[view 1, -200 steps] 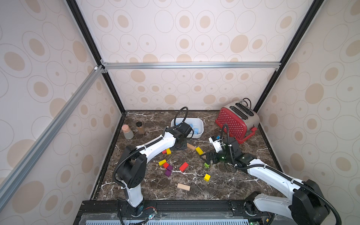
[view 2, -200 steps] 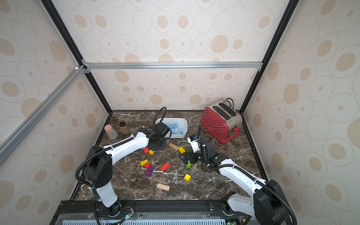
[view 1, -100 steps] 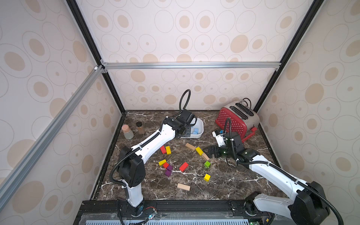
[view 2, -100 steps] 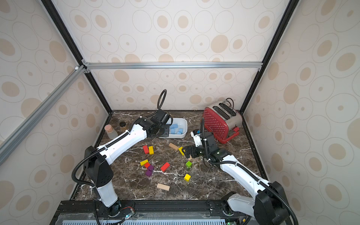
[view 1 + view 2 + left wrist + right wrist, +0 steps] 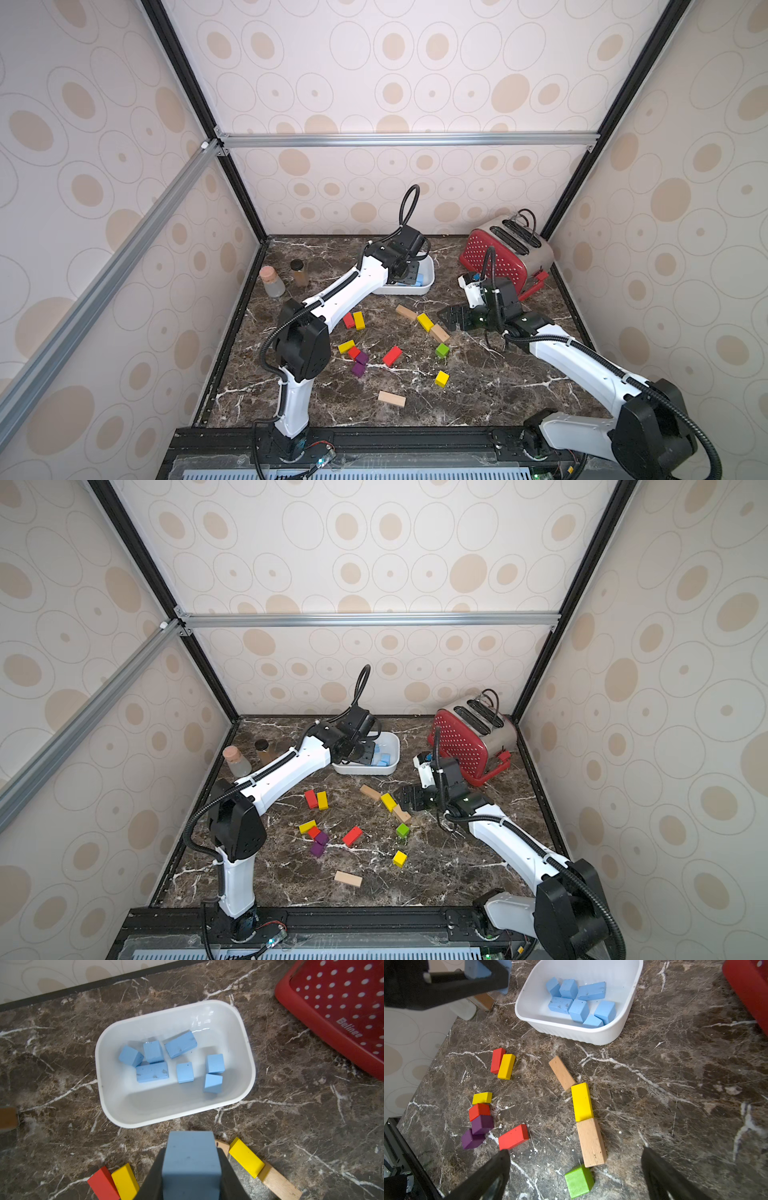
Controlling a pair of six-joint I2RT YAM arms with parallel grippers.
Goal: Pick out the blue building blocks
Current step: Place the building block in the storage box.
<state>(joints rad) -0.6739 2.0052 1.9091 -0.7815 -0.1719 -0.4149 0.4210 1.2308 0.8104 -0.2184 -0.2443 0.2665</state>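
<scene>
The wrist views show us the left gripper (image 5: 192,1167) clamped on a blue block (image 5: 190,1153); the top views hide it. Seven blue building blocks (image 5: 152,1072) lie in the white tub (image 5: 116,1105), far centre on the marble tabletop (image 5: 478,374) between spotted walls (image 5: 395,83). The two longer ones lie roughly left-right. The right gripper (image 5: 575,1152) gapes wide.

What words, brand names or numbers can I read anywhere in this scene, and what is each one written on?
"Belinee": pale lettering on the dotted side of the red toaster, seen in the left wrist view.
In both top views that lettering is too small to read.
No writing shows on the blue building blocks, the other coloured blocks, the white tub or the two small jars.
</scene>
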